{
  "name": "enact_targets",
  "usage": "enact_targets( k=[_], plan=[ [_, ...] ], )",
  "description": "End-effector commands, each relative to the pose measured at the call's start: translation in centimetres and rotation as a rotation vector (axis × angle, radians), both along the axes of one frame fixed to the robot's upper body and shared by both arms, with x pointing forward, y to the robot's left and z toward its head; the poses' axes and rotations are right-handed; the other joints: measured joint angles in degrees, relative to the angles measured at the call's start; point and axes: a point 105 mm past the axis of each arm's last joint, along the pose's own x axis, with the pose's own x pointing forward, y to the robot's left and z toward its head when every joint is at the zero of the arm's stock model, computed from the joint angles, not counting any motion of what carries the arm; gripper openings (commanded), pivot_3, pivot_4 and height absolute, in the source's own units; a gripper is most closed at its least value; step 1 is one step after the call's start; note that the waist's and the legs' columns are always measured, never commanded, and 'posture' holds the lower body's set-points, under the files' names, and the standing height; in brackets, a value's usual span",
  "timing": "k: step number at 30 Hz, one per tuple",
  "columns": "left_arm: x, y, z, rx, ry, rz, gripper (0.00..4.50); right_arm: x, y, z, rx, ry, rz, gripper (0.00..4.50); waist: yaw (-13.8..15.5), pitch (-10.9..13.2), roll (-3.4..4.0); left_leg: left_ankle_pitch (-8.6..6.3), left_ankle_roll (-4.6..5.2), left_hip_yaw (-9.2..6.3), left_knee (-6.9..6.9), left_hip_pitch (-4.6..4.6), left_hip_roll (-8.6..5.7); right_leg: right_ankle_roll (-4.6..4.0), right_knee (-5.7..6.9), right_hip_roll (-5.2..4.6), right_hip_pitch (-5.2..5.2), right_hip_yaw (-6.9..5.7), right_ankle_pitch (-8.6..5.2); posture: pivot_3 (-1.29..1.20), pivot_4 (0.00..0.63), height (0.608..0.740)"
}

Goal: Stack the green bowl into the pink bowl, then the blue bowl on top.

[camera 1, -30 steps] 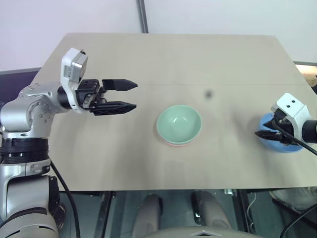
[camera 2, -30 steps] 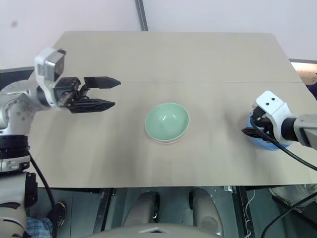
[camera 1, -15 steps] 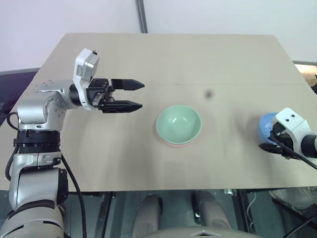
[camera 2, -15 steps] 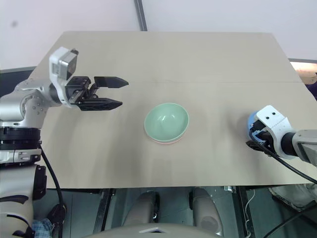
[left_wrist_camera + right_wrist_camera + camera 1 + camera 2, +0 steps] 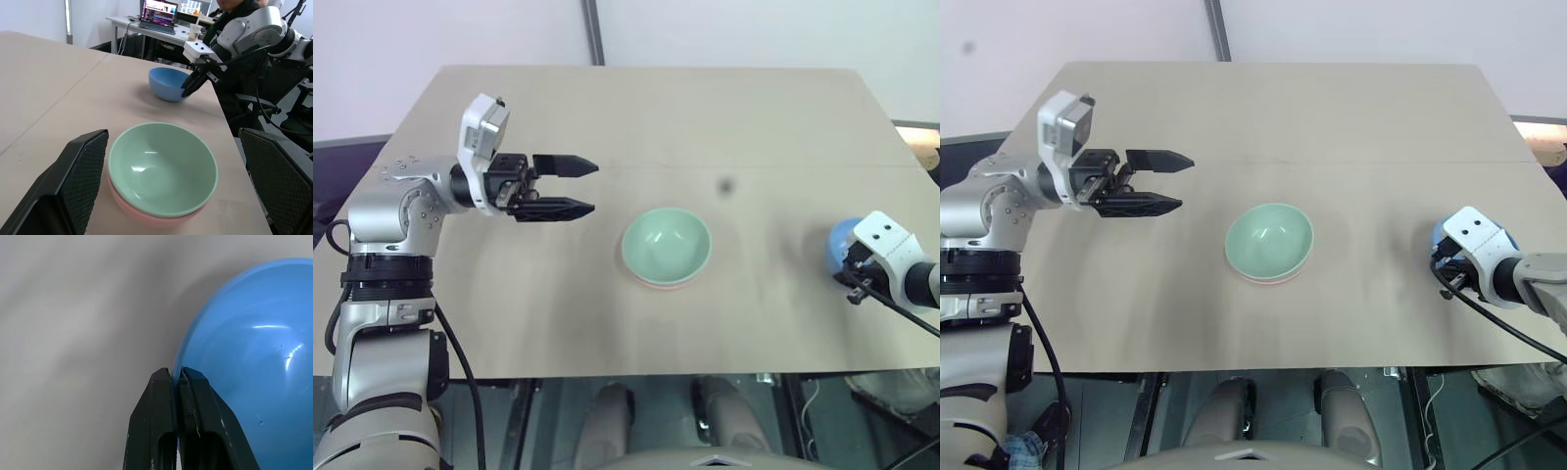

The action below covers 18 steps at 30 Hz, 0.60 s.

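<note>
Head views: the green bowl (image 5: 667,245) sits nested in the pink bowl (image 5: 666,283) mid-desk (image 5: 636,117). The left tool (image 5: 576,186) hovers beside them, fingers apart. The right tool's (image 5: 188,90) housing covers most of the blue bowl (image 5: 1440,235) near the desk's right edge.

Left wrist view: the pink bowl shows as a thin band only.

Right wrist view: the right tool is clamped on the blue bowl's rim. So thin a pinch could let the bowl swing or slip when lifted; its far side is cut off.
</note>
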Motion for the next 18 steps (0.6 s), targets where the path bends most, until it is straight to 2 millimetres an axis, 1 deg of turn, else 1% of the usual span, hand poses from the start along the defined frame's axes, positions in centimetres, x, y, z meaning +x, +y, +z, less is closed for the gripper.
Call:
enact_targets(
  k=[1, 3, 6, 8, 10, 12, 15, 18],
  plan=[
    [-0.4, 0.5, 1.0, 0.001, -0.045, 0.005, 4.5, 0.9, 2.9, 3.1, 0.027, -0.097, 0.15, 0.11, -0.2, 0.01, 0.02, 0.0, 0.0, 0.01, 0.0, 0.01, 0.0, 0.0, 0.01, 0.0, -0.01, 0.02, 0.0, 0.0, 0.15, 0.74],
    [-0.4, 0.5, 1.0, 0.002, -0.044, 0.006, 4.5, 1.3, 4.9, 4.6, 0.044, -0.135, 0.245, 0.11, -0.4, 0.03, 0.05, 0.0, 0.0, 0.06, 0.0, 0.05, 0.01, 0.0, 0.02, 0.01, -0.02, 0.06, 0.0, 0.0, 0.15, 0.74],
    [-0.4, 0.4, 0.9, 0.003, -0.041, 0.009, 4.5, 2.0, 9.0, 6.7, 0.069, -0.193, 0.412, 0.11, -0.39, 0.03, 0.05, 0.0, 0.0, 0.04, -0.01, 0.08, 0.06, 0.0, 0.03, 0.06, -0.02, 0.06, 0.0, 0.0, 0.15, 0.74],
    [-0.6, 0.5, 0.7, 0.008, -0.039, 0.011, 4.5, 2.1, 11.4, 7.7, 0.103, -0.218, 0.498, 0.11, -0.24, 0.03, 0.05, 0.0, 0.0, 0.03, -0.02, 0.06, 0.07, 0.0, 0.02, 0.08, -0.02, 0.05, 0.0, 0.0, 0.15, 0.74],
    [-0.4, 0.7, 0.6, 0.012, -0.047, 0.044, 4.5, 1.8, 14.0, 8.4, 0.158, -0.24, 0.613, 0.11, -0.02, 0.03, 0.05, 0.0, 0.0, 0.01, -0.03, -0.01, 0.07, -0.01, -0.02, 0.07, -0.04, 0.02, 0.0, 0.0, 0.15, 0.74],
    [-0.3, 1.0, 0.2, 0.044, -0.053, 0.075, 4.5, 1.0, 16.0, 8.5, 0.21, -0.235, 0.728, 0.11, 0.12, 0.03, 0.04, 0.0, 0.0, 0.0, -0.03, -0.08, 0.05, -0.01, -0.06, 0.02, -0.06, -0.01, 0.0, 0.0, 0.15, 0.74],
    [-0.4, 1.4, -0.6, 0.09, -0.053, 0.1, 4.5, 0.3, 17.4, 8.5, 0.242, -0.229, 0.816, 0.11, 0.29, 0.03, 0.04, -0.02, 0.03, -0.02, -0.02, -0.16, 0.02, 0.0, -0.12, -0.04, -0.07, -0.06, 0.0, 0.0, 0.15, 0.74],
    [-0.4, 2.3, -1.8, 0.171, -0.062, 0.133, 4.5, 0.1, 18.6, 8.5, 0.246, -0.235, 0.891, 0.11, 0.08, 0.03, 0.04, -0.02, 0.03, -0.02, 0.0, -0.15, 0.01, 0.0, -0.09, -0.06, -0.07, -0.07, 0.0, 0.0, 0.15, 0.74]
  ],
)
